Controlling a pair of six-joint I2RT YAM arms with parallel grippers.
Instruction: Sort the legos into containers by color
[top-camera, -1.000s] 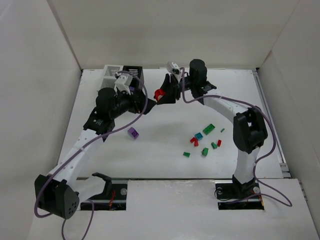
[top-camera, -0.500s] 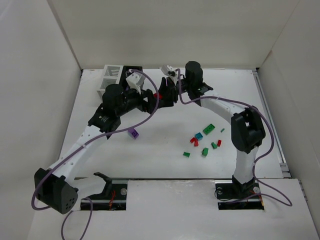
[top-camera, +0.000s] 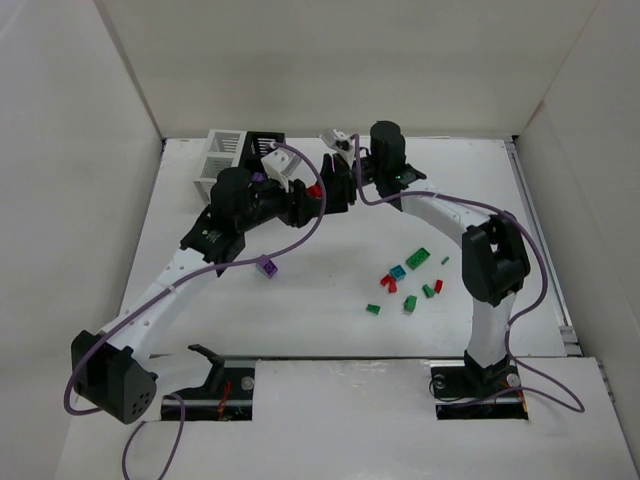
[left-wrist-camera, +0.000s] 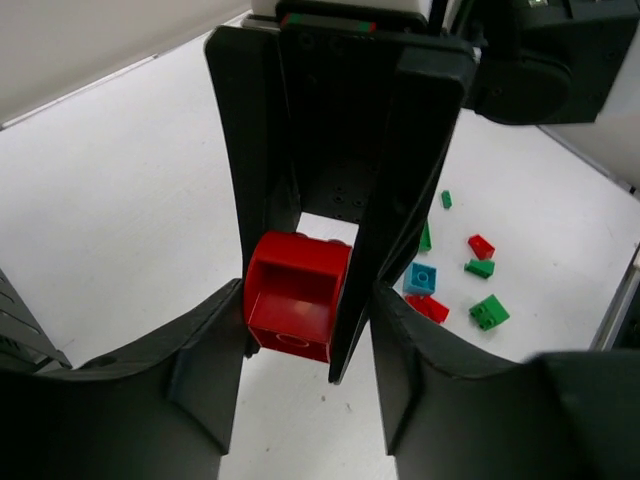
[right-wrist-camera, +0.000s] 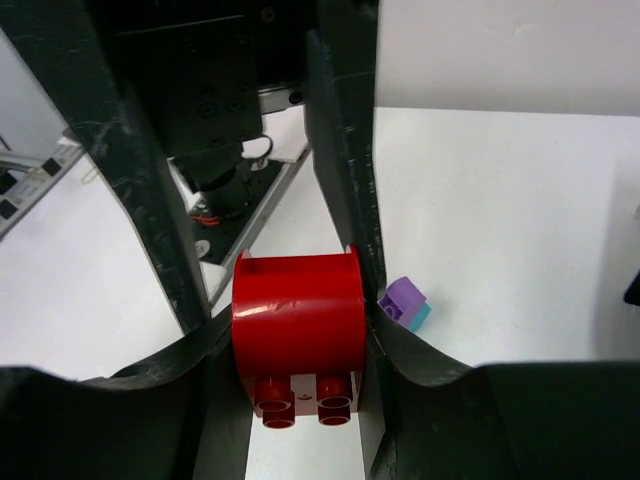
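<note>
A red lego (top-camera: 315, 190) hangs above the table's back middle, where the two grippers meet head-on. My right gripper (right-wrist-camera: 297, 340) is shut on it (right-wrist-camera: 297, 325), studs towards its camera. My left gripper (left-wrist-camera: 308, 335) has closed in round the same brick (left-wrist-camera: 295, 295). Its left finger touches the brick and its right finger lies against the right gripper's finger. A purple lego (top-camera: 266, 266) on a teal piece (right-wrist-camera: 405, 302) lies on the table. The joined containers, white (top-camera: 222, 150) and black (top-camera: 268, 140), stand at the back left behind the left arm.
Loose legos lie right of centre: a green one (top-camera: 418, 258), a teal one (top-camera: 397, 271), a red one (top-camera: 389, 284) and several more small green and red ones (left-wrist-camera: 489, 312). White walls enclose the table on three sides. Purple cables trail from both arms.
My left gripper swung right from beside the containers to meet the right gripper, and its jaws narrowed round the red lego. The right gripper shifted slightly left, still holding the brick.
</note>
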